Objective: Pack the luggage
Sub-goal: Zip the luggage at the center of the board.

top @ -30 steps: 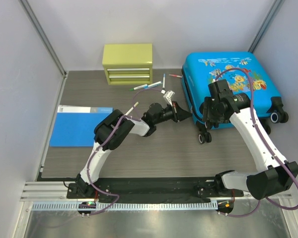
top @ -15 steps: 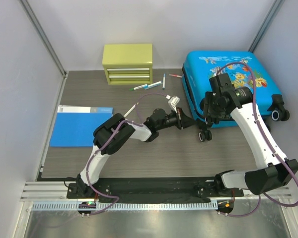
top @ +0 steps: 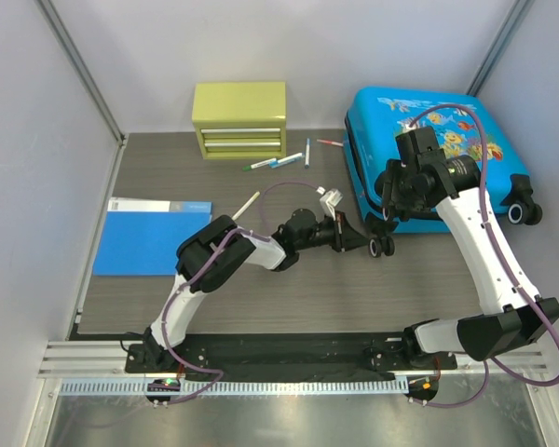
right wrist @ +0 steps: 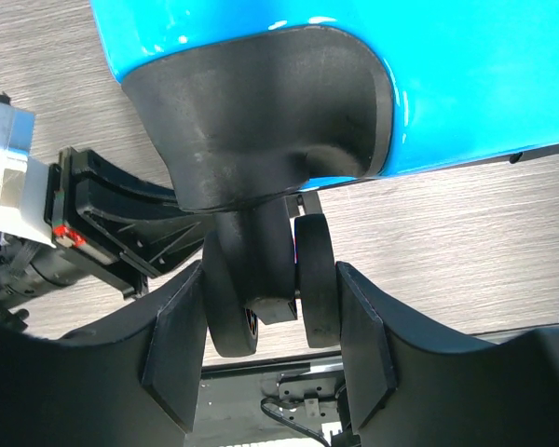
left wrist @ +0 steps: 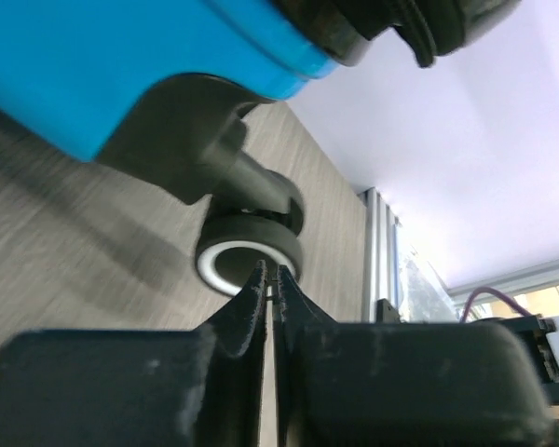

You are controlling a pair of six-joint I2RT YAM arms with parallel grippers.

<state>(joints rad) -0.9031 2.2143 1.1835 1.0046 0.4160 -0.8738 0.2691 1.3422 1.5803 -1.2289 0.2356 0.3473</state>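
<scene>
Two hands are at two caster wheels (right wrist: 314, 279) on the near-left corner of the luggage (top: 373, 126). Luggage lies tilted and closed, fish print up, at the far right of the counter (top: 289, 289). Right hand (right wrist: 270, 307) sits over the corner, one finger on each side of the upper twin wheel, clamped on it. Left hand (left wrist: 268, 279) lies low on the left of the lower wheel, fingers pressed together, empty, tips just beside the tyre; contact unclear. Yellow-green drawer box (top: 239, 119) far centre, loose markers (top: 279, 160) just right of it, blue folder (top: 149, 237) flat at the left edge.
</scene>
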